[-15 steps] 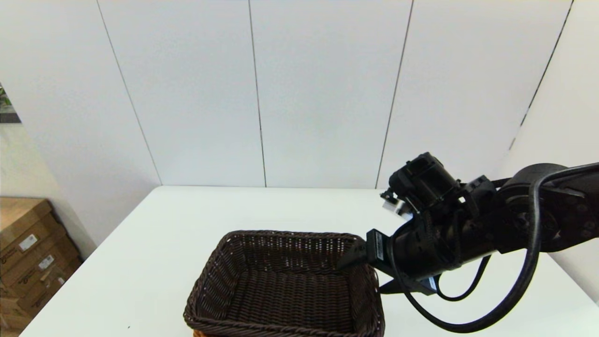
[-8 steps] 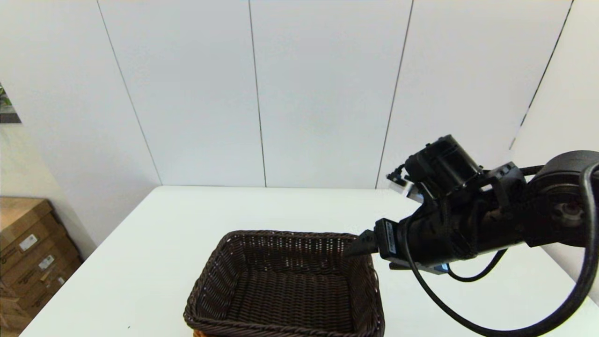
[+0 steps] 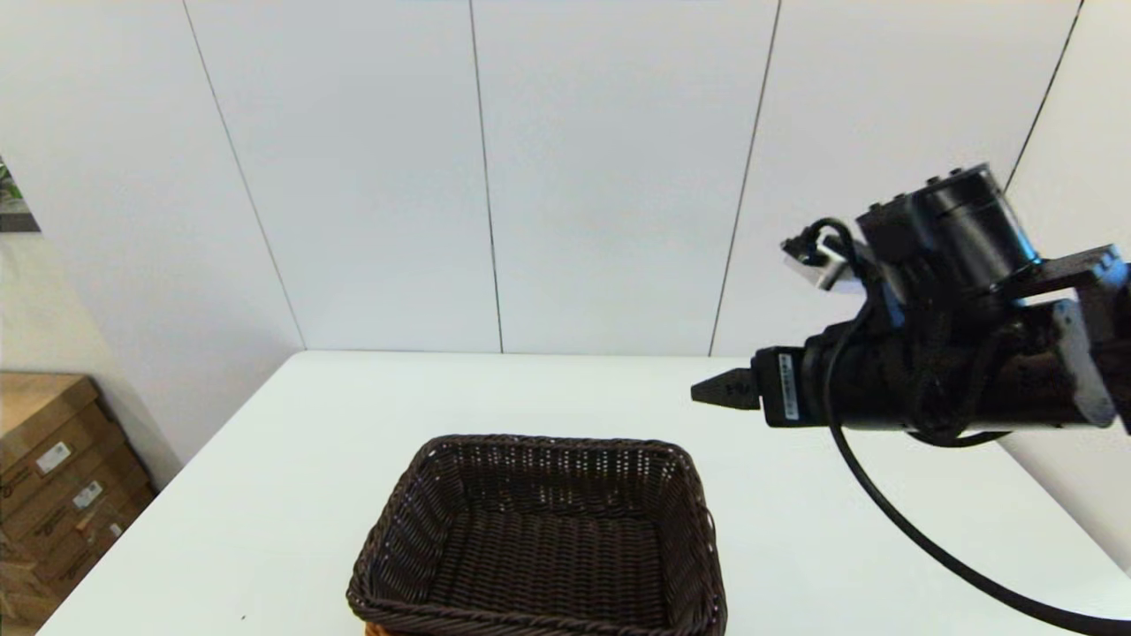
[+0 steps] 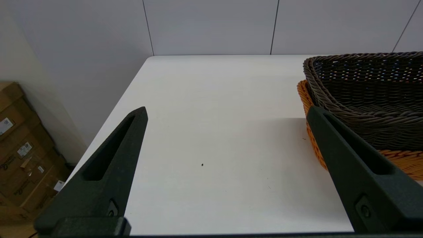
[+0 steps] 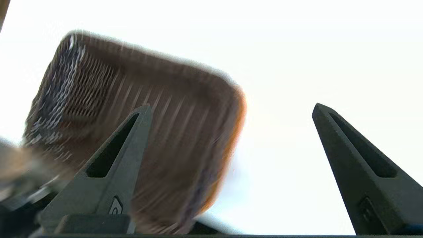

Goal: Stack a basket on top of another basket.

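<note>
Since a second ago my right pincer (image 3: 717,389) has risen off the dark brown basket (image 3: 539,530) rim; it hangs above and right of it, jaws wide, empty. That basket sits nested in the orange-tan basket (image 4: 401,158) near the bench (image 3: 292,459) front. Left pincer (image 4: 228,168), open and empty, is nearer. Arm label unreadable.

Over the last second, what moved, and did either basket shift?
The right gripper has let go of the dark brown basket, risen off its right rim and pulled back to the right, open and empty. The basket stayed nested in the orange-tan basket. The left gripper hangs open beside them.
</note>
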